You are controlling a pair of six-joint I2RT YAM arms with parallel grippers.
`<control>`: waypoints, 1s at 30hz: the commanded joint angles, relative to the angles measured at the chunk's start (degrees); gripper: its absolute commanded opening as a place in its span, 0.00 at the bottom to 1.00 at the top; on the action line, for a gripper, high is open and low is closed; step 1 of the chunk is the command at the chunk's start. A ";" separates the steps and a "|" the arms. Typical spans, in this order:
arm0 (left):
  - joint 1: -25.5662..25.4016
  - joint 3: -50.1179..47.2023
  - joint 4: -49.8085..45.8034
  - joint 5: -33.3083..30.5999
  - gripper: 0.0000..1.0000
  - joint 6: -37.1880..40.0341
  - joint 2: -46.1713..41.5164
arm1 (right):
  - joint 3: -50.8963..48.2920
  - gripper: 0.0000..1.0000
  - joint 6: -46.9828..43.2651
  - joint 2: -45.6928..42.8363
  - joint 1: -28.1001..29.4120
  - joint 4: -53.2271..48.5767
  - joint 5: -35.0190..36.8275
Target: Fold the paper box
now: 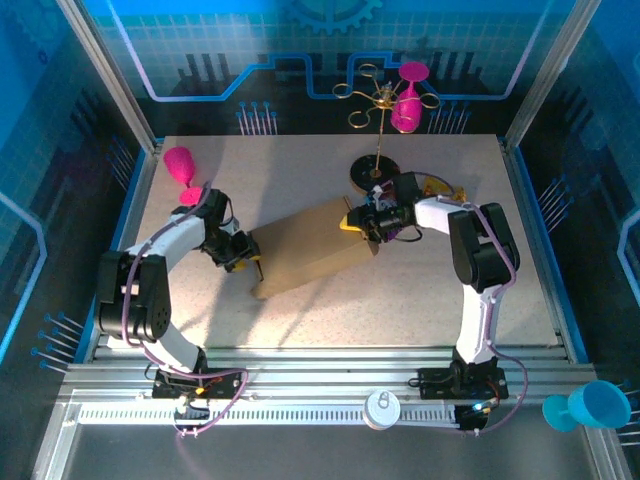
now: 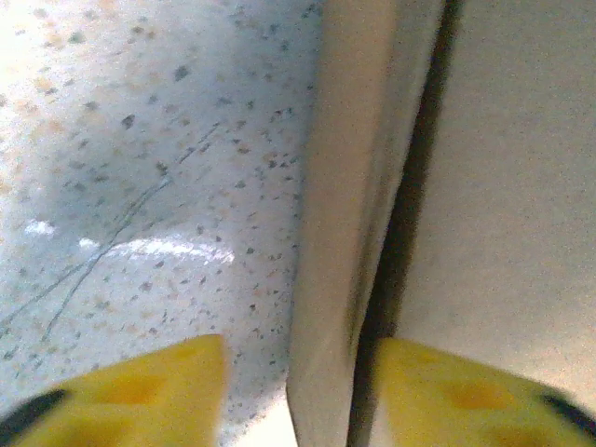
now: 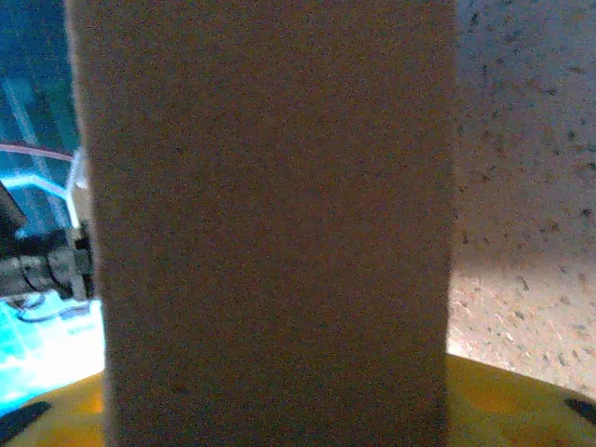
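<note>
The paper box (image 1: 310, 248), plain brown cardboard, lies slantwise in the middle of the table. At its left end is my left gripper (image 1: 252, 264). In the left wrist view the yellow fingers (image 2: 140, 396) stand apart on either side of an upright cardboard flap (image 2: 345, 233), with a gap at each side, so my left gripper (image 2: 303, 400) is open. My right gripper (image 1: 366, 222) is at the box's right end. In the right wrist view a brown panel (image 3: 270, 214) lies between its yellow fingers (image 3: 521, 396) and hides their inner faces.
A pink goblet (image 1: 181, 165) lies at the table's back left. A gold wire stand (image 1: 378, 100) on a black base (image 1: 375, 172) holds another pink goblet (image 1: 409, 95), close behind the right arm. A blue cup (image 1: 590, 406) sits off the table, near right.
</note>
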 commanded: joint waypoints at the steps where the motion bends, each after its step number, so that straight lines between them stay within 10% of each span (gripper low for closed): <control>1: 0.09 3.84 0.54 4.28 0.78 -5.75 -7.20 | -2.08 0.50 8.60 -3.31 -0.70 2.88 -2.55; 9: 8.41 -3.05 13.46 23.18 0.91 -22.07 -7.49 | -5.79 0.45 21.53 -6.42 -2.27 -1.59 -7.20; 30: 4.06 -17.30 44.46 33.76 0.97 -54.46 -0.18 | -13.41 0.38 41.02 -11.11 -4.81 0.40 -8.33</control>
